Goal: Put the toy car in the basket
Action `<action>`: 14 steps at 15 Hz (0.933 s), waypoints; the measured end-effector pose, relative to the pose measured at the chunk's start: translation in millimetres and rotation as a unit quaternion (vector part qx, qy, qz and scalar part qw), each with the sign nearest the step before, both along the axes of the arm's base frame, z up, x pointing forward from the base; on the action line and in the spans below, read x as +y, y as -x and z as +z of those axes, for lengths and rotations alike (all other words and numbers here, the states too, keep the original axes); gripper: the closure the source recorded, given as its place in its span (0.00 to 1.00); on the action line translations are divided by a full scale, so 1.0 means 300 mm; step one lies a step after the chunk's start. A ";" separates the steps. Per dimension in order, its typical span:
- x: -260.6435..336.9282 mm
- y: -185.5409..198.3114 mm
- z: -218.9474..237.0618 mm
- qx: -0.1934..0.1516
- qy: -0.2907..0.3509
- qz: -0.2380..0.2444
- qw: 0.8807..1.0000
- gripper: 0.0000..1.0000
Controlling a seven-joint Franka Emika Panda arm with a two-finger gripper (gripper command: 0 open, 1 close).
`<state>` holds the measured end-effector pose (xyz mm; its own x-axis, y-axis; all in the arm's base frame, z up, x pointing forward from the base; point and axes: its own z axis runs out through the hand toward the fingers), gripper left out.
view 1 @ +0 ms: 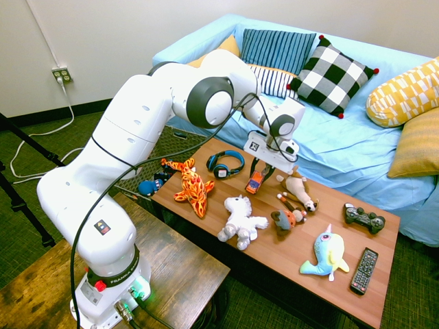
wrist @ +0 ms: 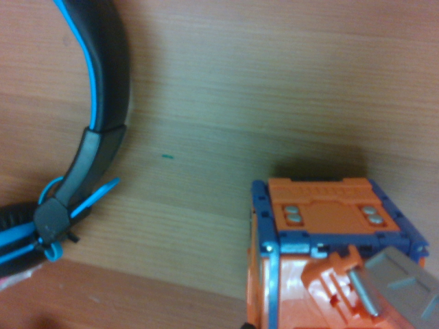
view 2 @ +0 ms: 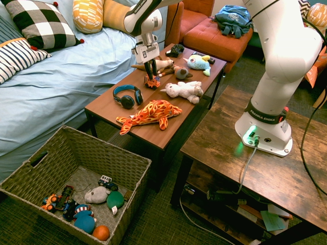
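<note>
I see the basket (view 2: 76, 153) on the floor below the near end of the counter (view 2: 168, 130), well apart from the arm's working spot; lying in it are several small toys, among them a grey plush lump, a green ball, an orange ball, a blue round figure and a few little vehicles at one corner; I cannot tell them apart more finely than that.

The toy car (view 1: 256, 181) is at the middle of the counter, just beside the blue-and-black headphones (view 1: 226, 163); in the second exterior view it sits right under the claw (view 2: 151, 76); its orange body with blue frame fills the lower corner of the wrist view (wrist: 322, 226), the wood grain behind it; whether its wheels touch the wood I cannot tell.

The white arm reaches out over the counter, forearm sloping down, wrist tipped steeply toward the surface; the claw's fingers are drawn in and pinching the toy car from above.

Around it lie an orange-and-red plush animal (view 2: 150, 112), a white plush unicorn (view 1: 241, 219) and a brown plush dog (view 1: 298, 188).
</note>
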<state>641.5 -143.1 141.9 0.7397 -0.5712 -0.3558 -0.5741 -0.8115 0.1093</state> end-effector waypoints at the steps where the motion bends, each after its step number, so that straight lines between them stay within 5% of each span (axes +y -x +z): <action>1: -0.009 -0.006 0.057 -0.015 -0.001 -0.004 1.000 1.00; 5: 0.151 0.037 0.366 -0.062 -0.013 0.021 0.998 1.00; 10: 0.985 0.257 0.599 -0.071 0.040 0.100 0.992 1.00; 14: 1.489 0.323 0.533 -0.049 0.082 0.138 0.986 1.00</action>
